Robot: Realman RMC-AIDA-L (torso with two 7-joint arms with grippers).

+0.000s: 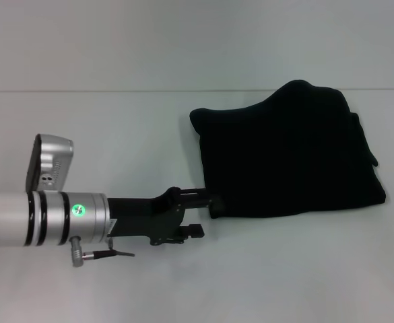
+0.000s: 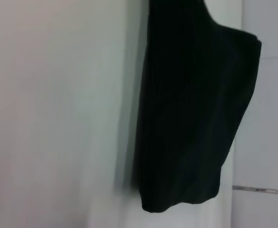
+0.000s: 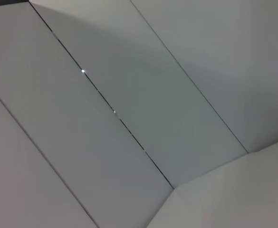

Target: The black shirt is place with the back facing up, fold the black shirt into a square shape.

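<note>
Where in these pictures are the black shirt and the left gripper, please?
black shirt (image 1: 294, 158): head view, middle of the folded cloth.
black shirt (image 2: 196, 114): left wrist view, middle of the cloth.
left gripper (image 1: 207, 214): head view, between its fingertips, at the shirt's near left corner.

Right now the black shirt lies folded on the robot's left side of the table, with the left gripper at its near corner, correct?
Not quite. The head view shows the black shirt folded on the robot's right side of the table, not the left. The rest holds: the left gripper is at its near corner.
</note>
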